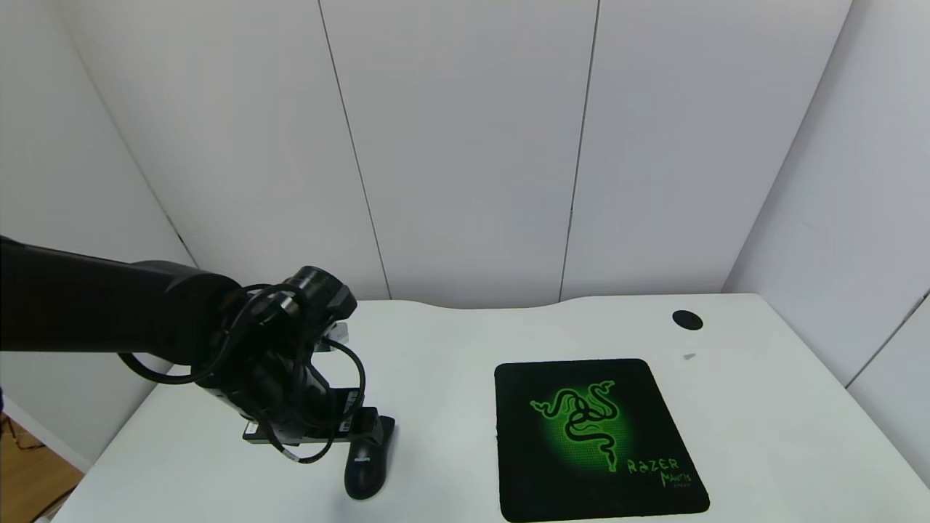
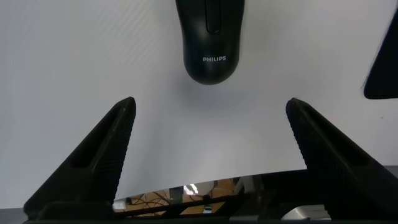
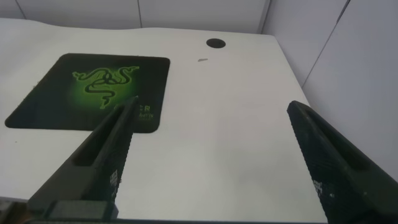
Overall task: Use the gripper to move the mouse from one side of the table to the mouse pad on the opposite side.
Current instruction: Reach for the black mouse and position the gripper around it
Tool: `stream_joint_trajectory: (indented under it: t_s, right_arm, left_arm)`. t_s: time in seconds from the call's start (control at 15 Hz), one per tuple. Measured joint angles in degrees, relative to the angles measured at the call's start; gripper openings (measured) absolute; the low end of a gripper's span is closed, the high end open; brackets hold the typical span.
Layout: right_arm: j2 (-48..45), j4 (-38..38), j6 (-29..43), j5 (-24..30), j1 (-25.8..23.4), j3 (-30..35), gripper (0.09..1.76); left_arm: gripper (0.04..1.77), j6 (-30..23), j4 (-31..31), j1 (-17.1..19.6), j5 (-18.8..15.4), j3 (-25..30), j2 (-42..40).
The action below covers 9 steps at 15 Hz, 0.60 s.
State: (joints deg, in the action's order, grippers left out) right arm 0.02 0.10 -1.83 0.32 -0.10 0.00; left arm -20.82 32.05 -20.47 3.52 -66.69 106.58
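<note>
With jaws apart just short of the mouse (image 2: 209,38) on the desk (image 1: 450,363), the left gripper (image 2: 210,134) should pinch its dark, glossy, likely slippery flanks.

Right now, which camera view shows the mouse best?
The left wrist view: the mouse lies on the table ahead of the open left gripper, its Philips logo readable, though its front is cropped. The head view shows it partly hidden by that gripper. The right wrist view misses it.
</note>
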Motion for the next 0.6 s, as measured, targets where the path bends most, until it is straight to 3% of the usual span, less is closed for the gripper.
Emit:
stream_joint_trajectory:
  t_s: [0.6]
  right_arm:
    - [0.00,0.00,0.00,0.00,0.00,0.00,1.71]
  left_arm:
    - [1.72,-1.73,-10.29,-1.30,1.43,4.44,7.89]
